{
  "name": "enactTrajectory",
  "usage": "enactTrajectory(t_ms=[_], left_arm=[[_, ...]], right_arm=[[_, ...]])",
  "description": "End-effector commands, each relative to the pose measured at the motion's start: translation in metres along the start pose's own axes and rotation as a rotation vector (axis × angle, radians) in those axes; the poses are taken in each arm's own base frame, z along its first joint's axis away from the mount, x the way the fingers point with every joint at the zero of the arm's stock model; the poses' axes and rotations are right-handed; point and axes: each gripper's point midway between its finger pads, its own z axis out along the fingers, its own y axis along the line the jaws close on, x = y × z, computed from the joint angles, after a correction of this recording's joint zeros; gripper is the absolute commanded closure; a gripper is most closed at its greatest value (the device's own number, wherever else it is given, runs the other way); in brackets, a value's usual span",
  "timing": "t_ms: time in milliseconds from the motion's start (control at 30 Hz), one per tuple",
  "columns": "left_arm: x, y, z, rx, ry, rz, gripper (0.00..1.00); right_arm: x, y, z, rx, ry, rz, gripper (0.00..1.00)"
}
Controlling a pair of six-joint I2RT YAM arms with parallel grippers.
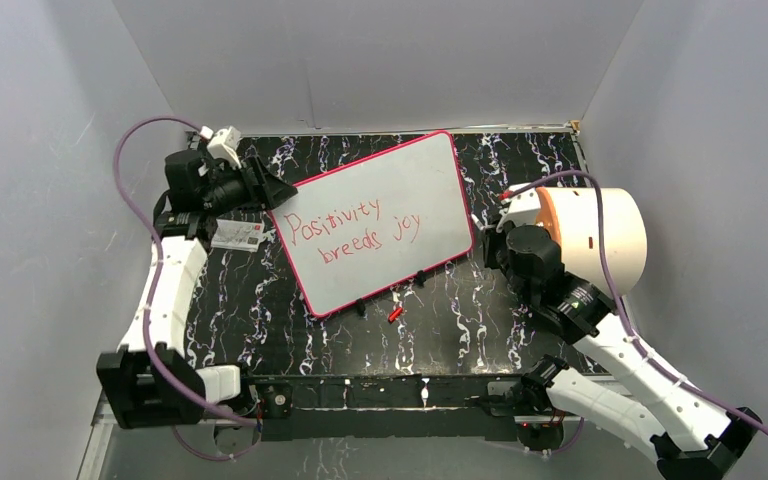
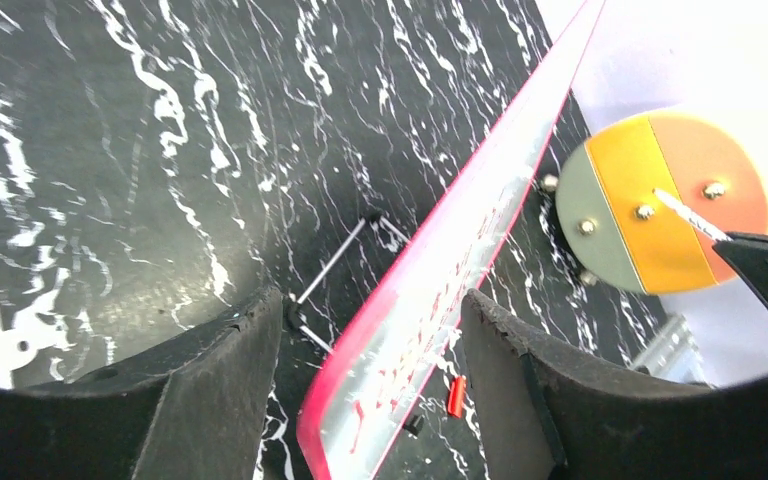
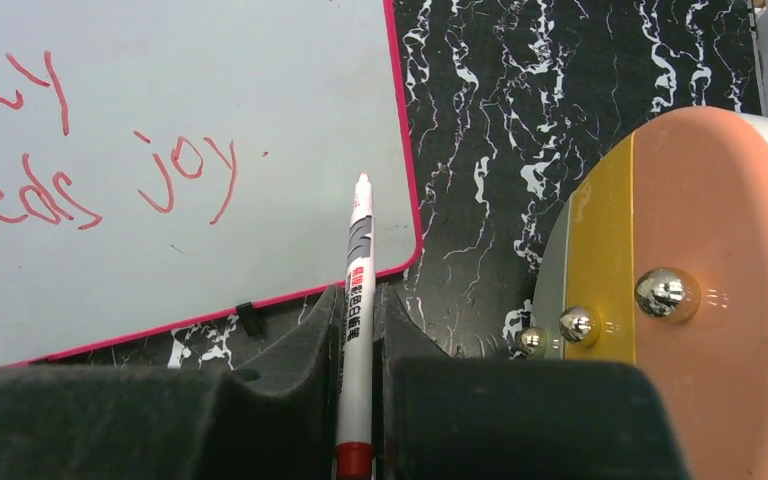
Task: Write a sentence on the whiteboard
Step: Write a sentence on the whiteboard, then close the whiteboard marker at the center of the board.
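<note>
**Writing step apparently complete; both arms at the board's edges**

One small red cap point(image 1: 394, 313) lies on the table point(image 1: 460, 310) just before the near edge of the whiteboard point(image 1: 400, 180). At its right edge, the right gripper point(image 3: 360, 300) is clamped on one marker point(image 3: 360, 250). One sentence point(image 1: 350, 232), in two lines, reads as complete. At its left edge, the left gripper point(image 2: 372, 298) is open, straddling the frame. The next move likely calls for withdrawing without nudging the board.

Board point(image 1: 380, 220): smooth glossy white face, thin pink-red frame, looks plastic. Desk point(image 1: 260, 300): black w/ white marble veining, slight sheen. Jaws: matt black, rough grainy pads, rubber or foam. Marker point(image 3: 358, 290): smooth white plastic barrel, printed. Drum point(image 3: 740, 220), right of frame: glossy orange/yellow face, shiny metal studs. Walls point(image 1: 360, 60): matt grey.
</note>
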Motion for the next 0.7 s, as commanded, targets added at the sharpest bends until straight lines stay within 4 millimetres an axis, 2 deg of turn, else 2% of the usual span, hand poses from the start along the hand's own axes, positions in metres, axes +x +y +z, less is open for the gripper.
enactTrajectory(t_ms=[0,100,233,333,600,667], left_arm=[[-0.031,-0.019,-0.04,-0.107,-0.187,0.088,0.37],[-0.031,-0.033,-0.055,-0.097,-0.223,0.103,0.36],[-0.015,-0.048,-0.061,-0.054,-0.158,0.101,0.35],[0.009,-0.068,-0.058,0.009,-0.098,0.123,0.35],[0.07,-0.083,-0.06,0.024,0.103,0.068,0.37],[0.088,-0.094,-0.057,0.041,0.145,0.045,0.37]], right_arm=[[-0.027,-0.005,-0.013,0.003,-0.074,0.057,1.0],[-0.029,-0.007,-0.018,0.002,-0.082,0.068,1.0],[-0.027,-0.01,-0.025,-0.004,-0.087,0.08,1.0],[-0.026,-0.011,-0.03,-0.015,-0.093,0.092,1.0],[-0.017,-0.008,-0.039,-0.061,-0.094,0.113,1.0],[-0.012,-0.008,-0.041,-0.074,-0.107,0.126,1.0]])
